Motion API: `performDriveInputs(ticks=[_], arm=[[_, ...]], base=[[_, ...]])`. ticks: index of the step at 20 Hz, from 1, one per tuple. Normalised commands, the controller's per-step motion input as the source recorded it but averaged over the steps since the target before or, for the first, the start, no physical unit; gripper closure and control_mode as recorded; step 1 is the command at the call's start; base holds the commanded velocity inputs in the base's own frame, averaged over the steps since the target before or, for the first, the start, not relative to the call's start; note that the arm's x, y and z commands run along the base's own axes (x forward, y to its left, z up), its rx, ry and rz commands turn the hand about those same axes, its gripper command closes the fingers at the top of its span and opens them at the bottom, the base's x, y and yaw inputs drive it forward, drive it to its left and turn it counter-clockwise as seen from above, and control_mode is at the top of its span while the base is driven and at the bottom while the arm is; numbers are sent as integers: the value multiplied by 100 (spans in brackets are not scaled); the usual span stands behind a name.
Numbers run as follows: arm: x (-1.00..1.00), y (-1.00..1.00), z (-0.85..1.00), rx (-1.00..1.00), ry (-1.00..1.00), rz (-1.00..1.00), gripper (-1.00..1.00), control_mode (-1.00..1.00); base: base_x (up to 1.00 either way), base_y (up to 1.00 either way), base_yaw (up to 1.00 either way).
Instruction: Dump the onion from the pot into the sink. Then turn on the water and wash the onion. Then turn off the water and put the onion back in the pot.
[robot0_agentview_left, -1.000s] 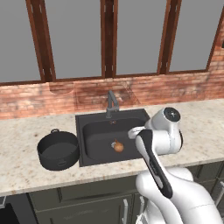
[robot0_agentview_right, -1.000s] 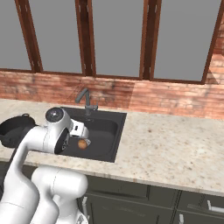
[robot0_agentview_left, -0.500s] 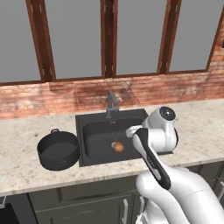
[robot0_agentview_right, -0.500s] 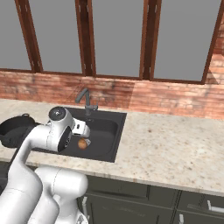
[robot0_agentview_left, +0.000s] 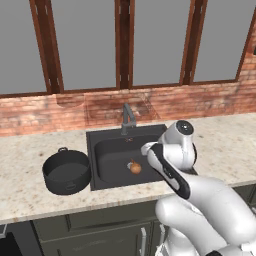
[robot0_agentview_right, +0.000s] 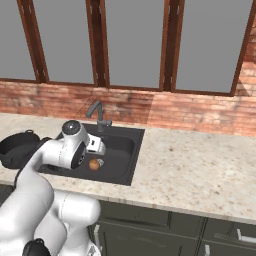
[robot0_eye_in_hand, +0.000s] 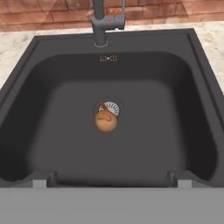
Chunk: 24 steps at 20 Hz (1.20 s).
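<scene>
— Orange-brown and round, the onion (robot0_eye_in_hand: 106, 121) sits on the floor of the sink (robot0_eye_in_hand: 52, 131), touching the drain (robot0_eye_in_hand: 112, 107). How do we think it handles?

— Light and firm, we judge, but its smooth skin could slip and it may roll. We take it across its widest middle, clear of the stem tip.

— And our gripper (robot0_eye_in_hand: 111, 180)?

— Spread wide over the basin, holding nothing. The pot (robot0_agentview_left: 66, 171) waits on the countertop (robot0_agentview_left: 220, 145) just left of the sink, with the faucet (robot0_eye_in_hand: 103, 19) behind.
</scene>
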Motion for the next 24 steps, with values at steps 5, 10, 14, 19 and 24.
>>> performDriveInputs(ticks=[5,10,14,19,24], arm=[[28,1,-32,0,0,0,-100,-100],[32,4,-40,0,3,0,-100,-100],[15,7,-46,0,6,0,-100,-100],[12,5,-40,0,5,0,-100,-100],[26,5,-35,0,3,0,-100,-100]], base=[[0,0,0],[0,0,0],[0,0,0],[0,0,0],[0,0,0]])
